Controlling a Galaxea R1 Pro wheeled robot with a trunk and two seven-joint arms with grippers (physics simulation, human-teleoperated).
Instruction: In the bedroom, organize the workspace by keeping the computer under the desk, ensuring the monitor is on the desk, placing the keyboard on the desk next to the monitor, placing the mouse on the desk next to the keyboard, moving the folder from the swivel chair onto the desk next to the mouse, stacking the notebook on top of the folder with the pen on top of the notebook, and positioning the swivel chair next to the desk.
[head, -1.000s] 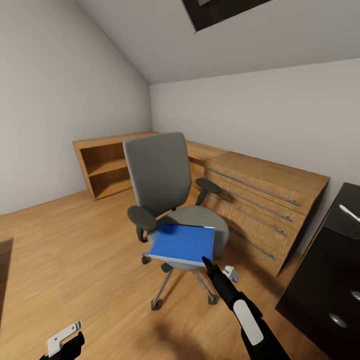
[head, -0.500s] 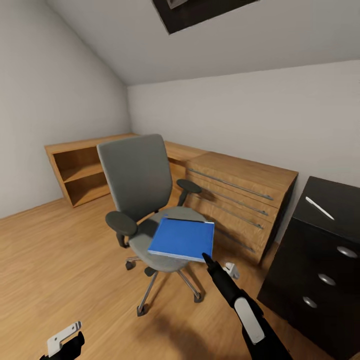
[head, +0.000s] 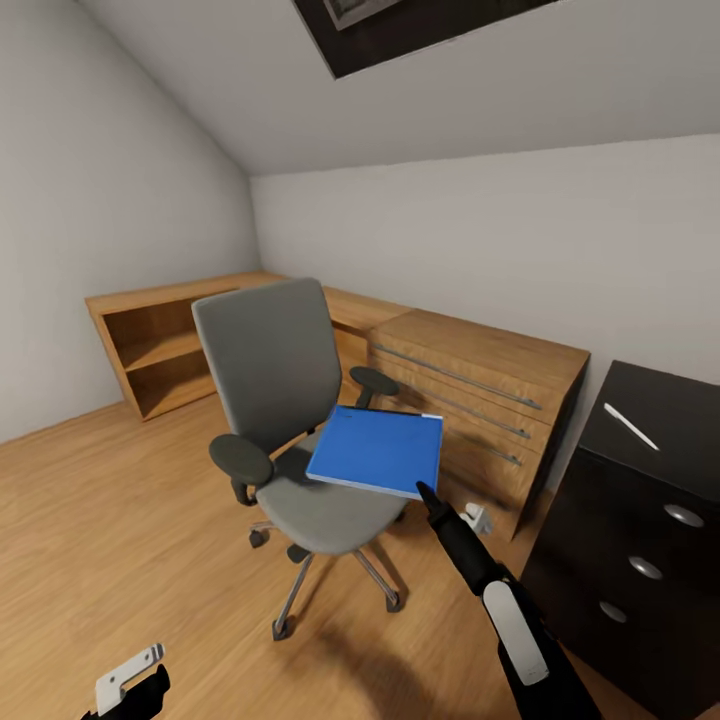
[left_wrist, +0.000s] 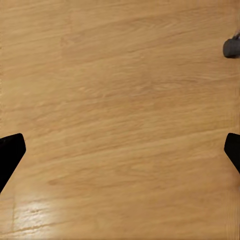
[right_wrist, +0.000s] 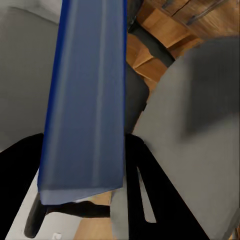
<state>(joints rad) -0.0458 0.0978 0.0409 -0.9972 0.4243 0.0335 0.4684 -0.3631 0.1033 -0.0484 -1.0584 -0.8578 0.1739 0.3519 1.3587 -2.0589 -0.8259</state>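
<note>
Head view: right hand (head: 424, 492) grips folder (head: 378, 450) above swivel chair (head: 290, 400).

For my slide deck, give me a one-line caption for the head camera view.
Right claw lifts the blue folder clear of the grey swivel chair, black chest of drawers at right.

Folder (head: 377, 451): bright blue, plain. Chair (head: 272, 372): grey upholstery, black armrests, chrome base. Chest of drawers (head: 655, 420): black, with grey oval drawer pulls. Pen (head: 630, 426): white. Cabinet (head: 478, 378): light wood, grey bar handles. Floor (head: 130, 520): honey-toned wood grain. Walls: off-white.
</note>
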